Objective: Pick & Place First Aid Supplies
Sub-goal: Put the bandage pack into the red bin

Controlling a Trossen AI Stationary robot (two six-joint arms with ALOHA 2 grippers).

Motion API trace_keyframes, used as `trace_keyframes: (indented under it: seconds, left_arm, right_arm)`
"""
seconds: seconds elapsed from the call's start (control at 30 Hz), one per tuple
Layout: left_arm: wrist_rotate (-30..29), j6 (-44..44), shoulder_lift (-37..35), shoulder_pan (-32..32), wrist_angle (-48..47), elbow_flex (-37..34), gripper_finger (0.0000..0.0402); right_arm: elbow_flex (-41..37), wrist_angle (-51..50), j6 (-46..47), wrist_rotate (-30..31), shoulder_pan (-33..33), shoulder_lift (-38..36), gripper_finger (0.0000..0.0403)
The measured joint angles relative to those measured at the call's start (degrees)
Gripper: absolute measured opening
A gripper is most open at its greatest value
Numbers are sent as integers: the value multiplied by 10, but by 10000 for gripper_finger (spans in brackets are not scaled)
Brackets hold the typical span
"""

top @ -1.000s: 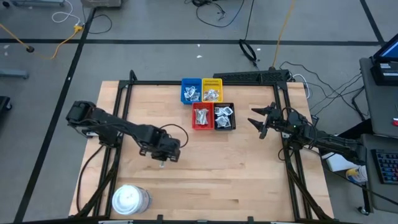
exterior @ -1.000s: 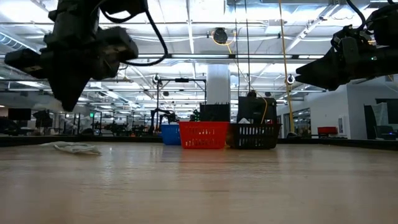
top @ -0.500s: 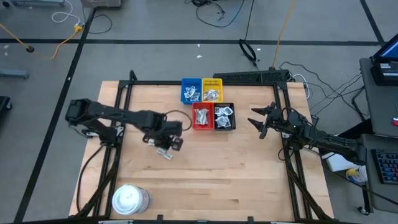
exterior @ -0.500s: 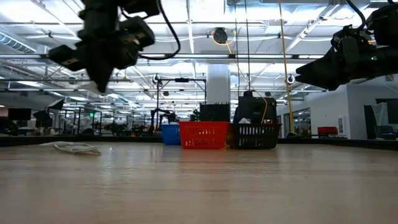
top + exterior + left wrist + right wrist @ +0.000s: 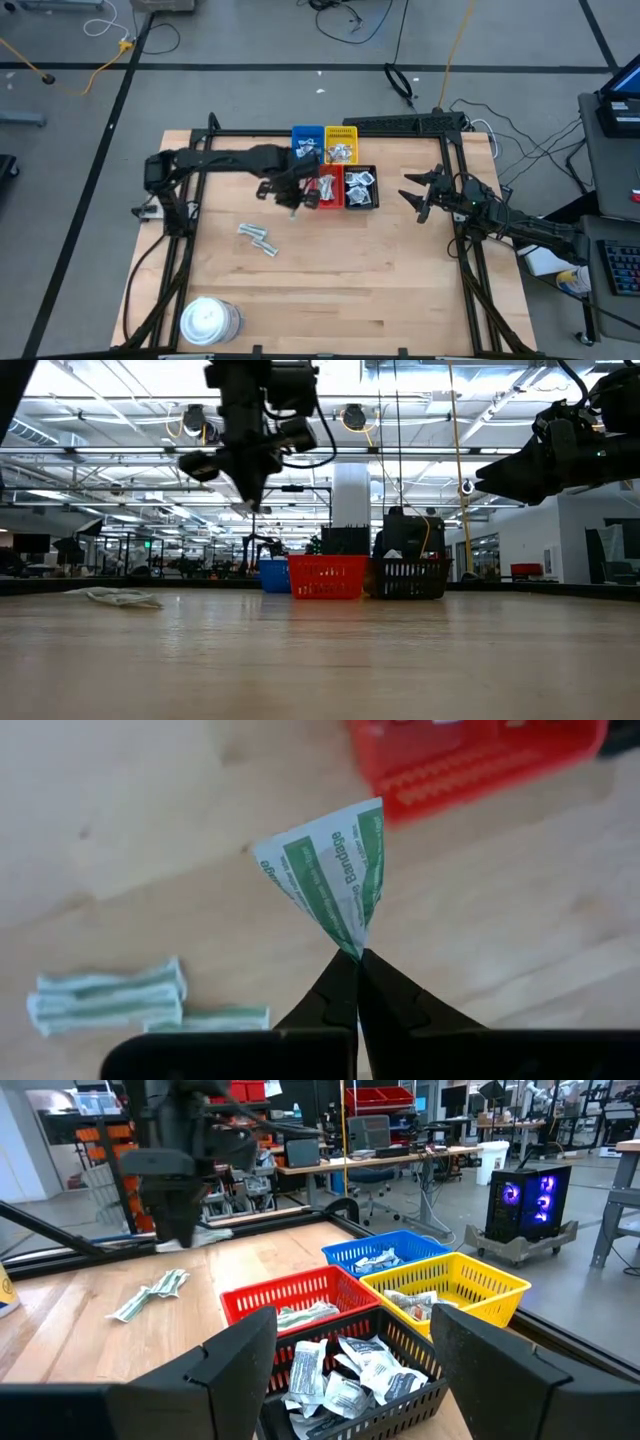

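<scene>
My left gripper (image 5: 357, 958) is clamped on a green-and-white bandage packet (image 5: 335, 873), hanging above the table (image 5: 380, 270) just beside the red tray (image 5: 322, 200). A few more strips (image 5: 257, 238) lie on the wood nearer the tub (image 5: 208, 320). Blue (image 5: 305, 137), yellow (image 5: 343, 133) and black (image 5: 372, 202) trays hold packets. Right gripper (image 5: 417, 193) waits at the table's right edge, fingers spread, empty.

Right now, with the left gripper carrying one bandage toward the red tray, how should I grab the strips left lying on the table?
Come straight down on the bandage strips. They lie flat, side by side on bare wood, so pinch one narrow strip across its width at an outer end, jaws crosswise to its length. The left gripper already holds a bandage.
</scene>
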Motion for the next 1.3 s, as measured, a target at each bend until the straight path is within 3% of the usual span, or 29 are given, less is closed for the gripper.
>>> trace_keyframes:
  seconds: [0.3,0.57,1.13,1.3]
  left_arm:
    - [22,52,103,51,-19,127,1]
    - [4,80,173,87,-33,228,1]
    - [-15,80,252,88,29,238,1]
    - [-22,70,252,88,42,238,29]
  right_arm:
    - [0,0,0,0,0,0,263]
    - [0,0,0,0,0,0,263]
    - [0,0,0,0,0,0,263]
    - [0,0,0,0,0,0,263]
